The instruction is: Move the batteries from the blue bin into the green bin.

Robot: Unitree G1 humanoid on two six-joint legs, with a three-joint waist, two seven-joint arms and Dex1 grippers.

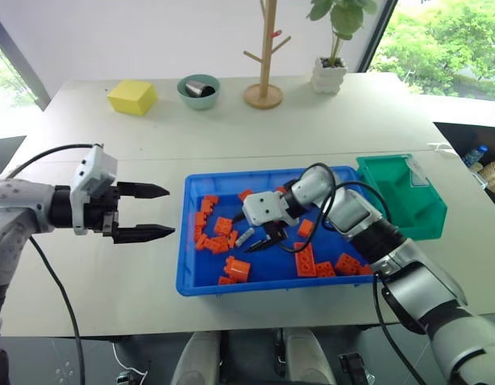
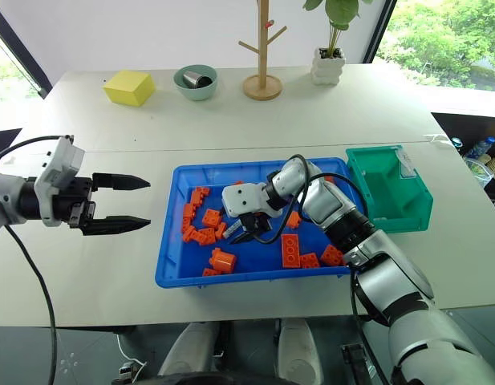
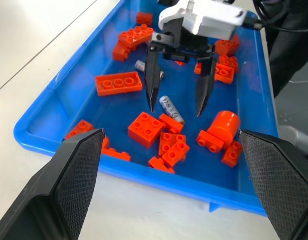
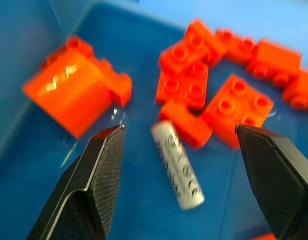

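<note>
A grasp is being lined up inside the large shallow bright-blue plastic tray (image 1: 191, 282), and several slips are judged possible. The right gripper (image 3: 178, 105) is held with its two black fingers (image 3: 152, 80) spread apart and empty, one on each side of a small silver-grey metal battery (image 4: 176, 165) lying flat on the tray floor. An orange toy brick (image 4: 186, 124) is touching one end of this battery, so it is judged that a closing finger could catch the brick instead, or that the brick could be dragged up with the battery. Being a smooth round cylinder, the battery is also expected to roll or squirt away if it is pinched off-centre. Faint printing is seen along its pale, slightly glossy side.

A second grey battery (image 3: 142, 65) is seen farther along the tray floor, partly hidden behind the right gripper and near more orange bricks. No third battery can be made out.

The small deep green plastic bin (image 1: 401, 197) is placed just beside the blue tray's far right corner, on the white tabletop (image 1: 135, 152), and appears empty.

The left gripper (image 1: 143, 212) is held beside the blue tray's left side, above the tabletop, its fingers spread and empty.
</note>
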